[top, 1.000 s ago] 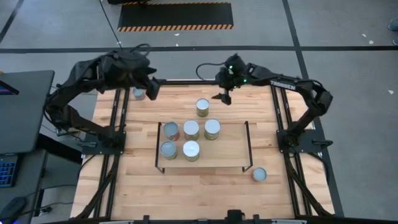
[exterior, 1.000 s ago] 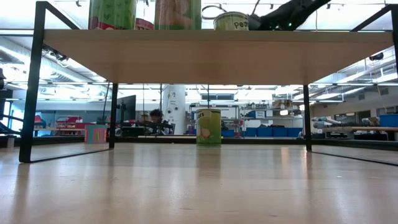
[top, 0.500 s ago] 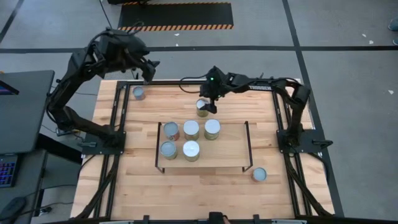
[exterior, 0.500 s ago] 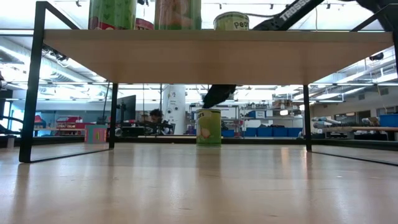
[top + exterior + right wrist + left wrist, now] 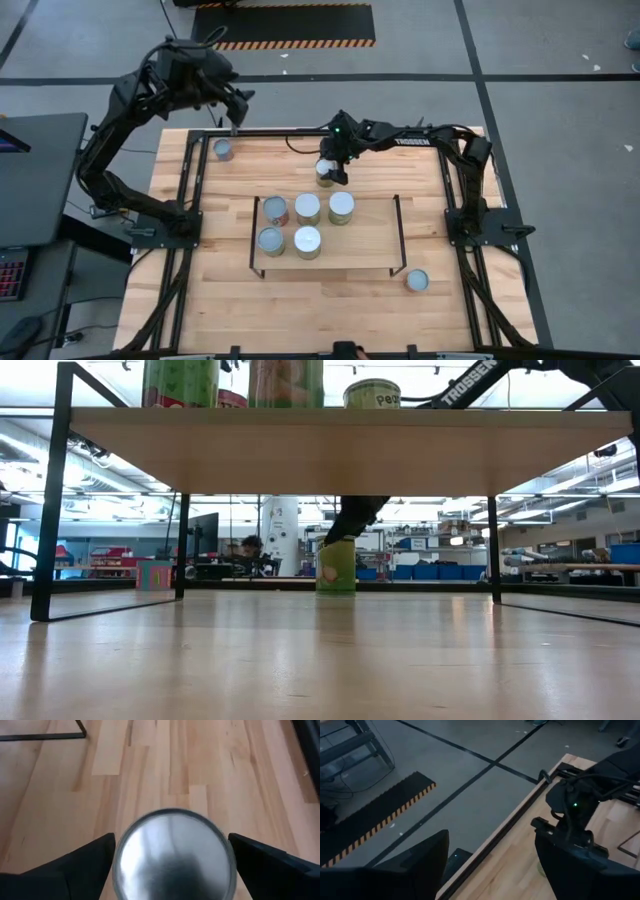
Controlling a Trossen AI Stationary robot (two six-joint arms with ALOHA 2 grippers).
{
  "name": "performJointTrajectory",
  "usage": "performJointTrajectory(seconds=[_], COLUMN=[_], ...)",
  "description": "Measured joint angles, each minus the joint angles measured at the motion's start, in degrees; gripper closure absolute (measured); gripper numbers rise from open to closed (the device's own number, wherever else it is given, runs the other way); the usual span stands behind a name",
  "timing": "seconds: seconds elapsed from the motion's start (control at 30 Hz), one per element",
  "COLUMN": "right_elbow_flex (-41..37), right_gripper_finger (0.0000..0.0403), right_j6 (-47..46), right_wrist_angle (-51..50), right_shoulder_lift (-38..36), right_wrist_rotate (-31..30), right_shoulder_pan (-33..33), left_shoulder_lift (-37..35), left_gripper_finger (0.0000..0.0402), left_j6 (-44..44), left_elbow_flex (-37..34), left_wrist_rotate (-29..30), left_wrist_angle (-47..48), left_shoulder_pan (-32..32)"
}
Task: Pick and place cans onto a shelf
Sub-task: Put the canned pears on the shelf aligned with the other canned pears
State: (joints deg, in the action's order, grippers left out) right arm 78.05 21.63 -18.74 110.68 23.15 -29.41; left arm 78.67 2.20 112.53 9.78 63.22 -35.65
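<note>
Left gripper (image 5: 236, 118) hovered above the worktop's (image 5: 330, 300) far edge, jaws open, near a lone can (image 5: 223, 149) at 6 o'clock. Shelf (image 5: 360, 248) carried five cans (image 5: 307, 241), right half bare. Right gripper (image 5: 333, 172) straddled a can (image 5: 326, 172) with wide jaws, not clamped. Another can (image 5: 417, 281) stood outside, 4 o'clock of shelf.

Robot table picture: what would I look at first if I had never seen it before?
Probably the right pincer, open and straddling a can standing on the table just behind the shelf. Next, the five cans clustered on the shelf's left half. The left pincer hovers open above another can at the table's far left corner.
</note>
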Motion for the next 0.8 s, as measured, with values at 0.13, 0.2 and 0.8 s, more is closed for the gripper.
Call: performJointTrajectory(seconds=[0.13,0.2,0.8], right_elbow_flex=[-0.3,-0.3,-0.4], right_gripper_finger=[0.0030,0.0046,0.0079], right_j6=[-0.5,-0.3,-12.0], right_wrist_angle=[-0.6,-0.9,-2.8], right_shoulder_lift=[0.0,0.0,-21.4], right_wrist_rotate=[-1.1,-1.0,-5.1], right_shoulder_pan=[0.1,0.1,1.5], left_shoulder_lift=[0.0,0.0,0.0], left_gripper_finger=[0.0100,0.0100,0.0100], left_j6=[0.0,0.0,0.0], left_elbow_flex=[0.0,0.0,0.0], left_wrist_rotate=[-0.6,-1.2,-2.0], left_wrist_angle=[0.1,0.1,0.1], left_shoulder_pan=[0.2,0.2,0.3])
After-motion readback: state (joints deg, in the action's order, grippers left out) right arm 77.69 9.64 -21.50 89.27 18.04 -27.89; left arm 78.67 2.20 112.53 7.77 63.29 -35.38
